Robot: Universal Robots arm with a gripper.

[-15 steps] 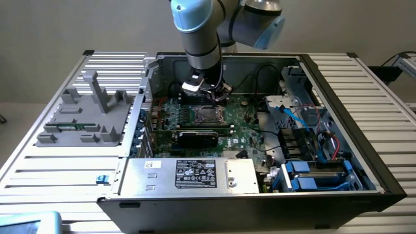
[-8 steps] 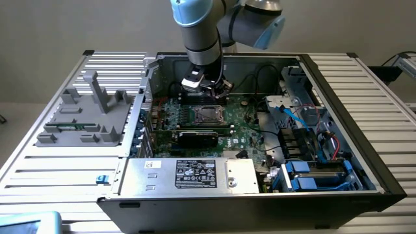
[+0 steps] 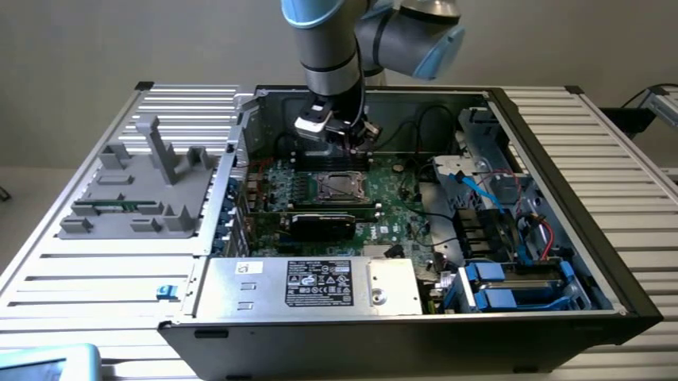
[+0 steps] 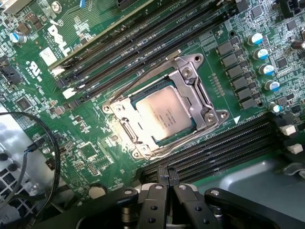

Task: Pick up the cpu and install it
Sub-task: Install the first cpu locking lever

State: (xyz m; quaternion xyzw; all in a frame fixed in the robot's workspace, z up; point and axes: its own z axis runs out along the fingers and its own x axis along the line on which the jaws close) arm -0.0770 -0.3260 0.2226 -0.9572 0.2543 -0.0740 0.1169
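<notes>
One cpu (image 4: 164, 115) already sits in its socket (image 4: 190, 78); your gripper (image 4: 164, 191) is closed and empty, so keep it clear above.

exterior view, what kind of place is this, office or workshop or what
Probably a robotics lab or test bench for computer assembly. An open computer case lies on a slatted metal table, a grey parts fixture sits beside it, and the robot arm hangs over the motherboard.
</notes>
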